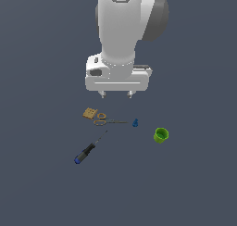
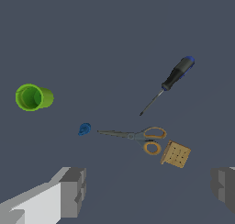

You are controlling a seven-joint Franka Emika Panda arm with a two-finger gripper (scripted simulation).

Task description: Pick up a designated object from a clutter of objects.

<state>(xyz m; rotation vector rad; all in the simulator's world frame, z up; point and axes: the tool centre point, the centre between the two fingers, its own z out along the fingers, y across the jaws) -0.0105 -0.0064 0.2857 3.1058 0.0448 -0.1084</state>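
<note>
The scissors [image 1: 107, 121] [image 2: 137, 137] lie flat on the grey floor, two tan-gold rings toward the exterior view's left, thin dark blades pointing right. My gripper [image 1: 116, 95] [image 2: 149, 191] hangs above and behind them, open, nothing between its fingers. Around them lies the clutter of objects: a tan square tile [image 1: 90, 113] [image 2: 176, 154] touches or nearly touches the rings, a tiny blue piece [image 1: 135, 122] [image 2: 84, 129] sits just off the blade tips, and a black-and-blue screwdriver [image 1: 88, 149] [image 2: 170, 82] lies in front.
A green cup [image 1: 161, 135] [image 2: 33, 97] stands upright at the exterior view's right, apart from the others. The white arm [image 1: 125, 30] rises behind the objects.
</note>
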